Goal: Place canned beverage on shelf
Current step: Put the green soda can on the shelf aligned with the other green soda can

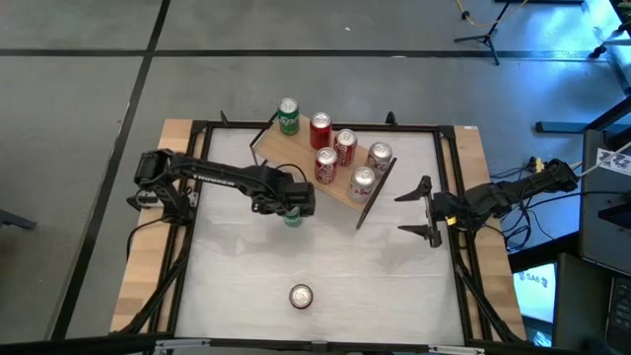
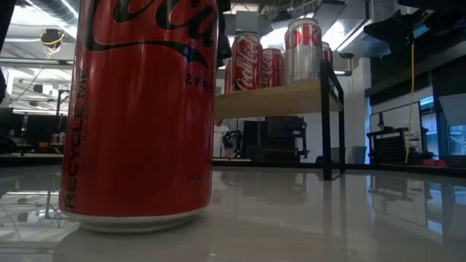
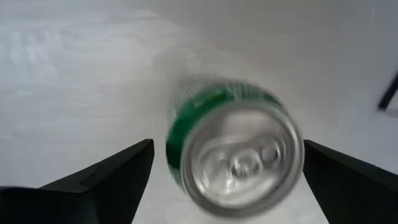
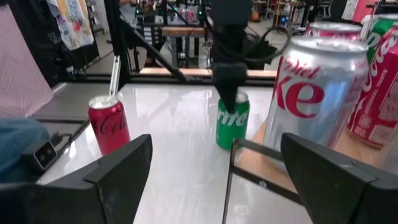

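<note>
A: Where is the green can (image 1: pixel 292 218) found?
B: On the counter (image 1: pixel 325 256), just before the shelf (image 1: pixel 325 168), under the left gripper (image 1: pixel 293 205). The gripper is spread wide astride it; nothing is held yet.
A: How should the grasp be made?
B: The can should be centred between the fingers (image 3: pixel 102 180), gripped mid-body, and kept upright.
A: And the right gripper (image 1: pixel 430 210)?
B: Parked beside the shelf, open and empty.

green can (image 4: pixel 232 121) | red can (image 2: pixel 142 109) | silver can (image 4: pixel 317 93) | light-wood shelf (image 1: pixel 296 150)
</note>
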Motion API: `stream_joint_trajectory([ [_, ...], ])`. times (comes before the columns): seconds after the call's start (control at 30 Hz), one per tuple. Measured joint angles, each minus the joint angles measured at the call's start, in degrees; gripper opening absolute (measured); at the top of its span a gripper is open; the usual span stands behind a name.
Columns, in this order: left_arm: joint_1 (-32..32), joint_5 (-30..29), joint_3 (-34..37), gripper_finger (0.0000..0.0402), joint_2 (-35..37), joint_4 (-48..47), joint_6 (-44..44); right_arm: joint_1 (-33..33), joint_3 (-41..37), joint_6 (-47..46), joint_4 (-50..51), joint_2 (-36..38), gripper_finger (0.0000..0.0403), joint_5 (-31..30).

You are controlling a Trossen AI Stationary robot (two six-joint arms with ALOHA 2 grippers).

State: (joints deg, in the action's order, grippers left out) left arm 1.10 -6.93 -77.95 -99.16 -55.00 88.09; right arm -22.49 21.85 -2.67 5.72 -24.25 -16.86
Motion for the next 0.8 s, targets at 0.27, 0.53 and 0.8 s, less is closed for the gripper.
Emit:
stream_joint_trajectory([
  [0.27, 1.9, -1.4, 0.1, 0.0387, 0.7, 0.7, -13.5, 0.0, 0.0, 0.0, 3.8, 0.0, 0.0349, 0.0],
  [0.53, 2.0, -2.6, 0.1, 0.0387, 2.7, 0.3, -31.1, 0.0, 0.0, 0.0, 4.9, 0.0, 0.0349, 0.0],
  [0.8, 2.0, -2.5, 0.1, 0.0387, 3.3, 0.6, -49.3, 0.0, 0.0, 0.0, 4.9, 0.0, 0.0349, 0.0],
])
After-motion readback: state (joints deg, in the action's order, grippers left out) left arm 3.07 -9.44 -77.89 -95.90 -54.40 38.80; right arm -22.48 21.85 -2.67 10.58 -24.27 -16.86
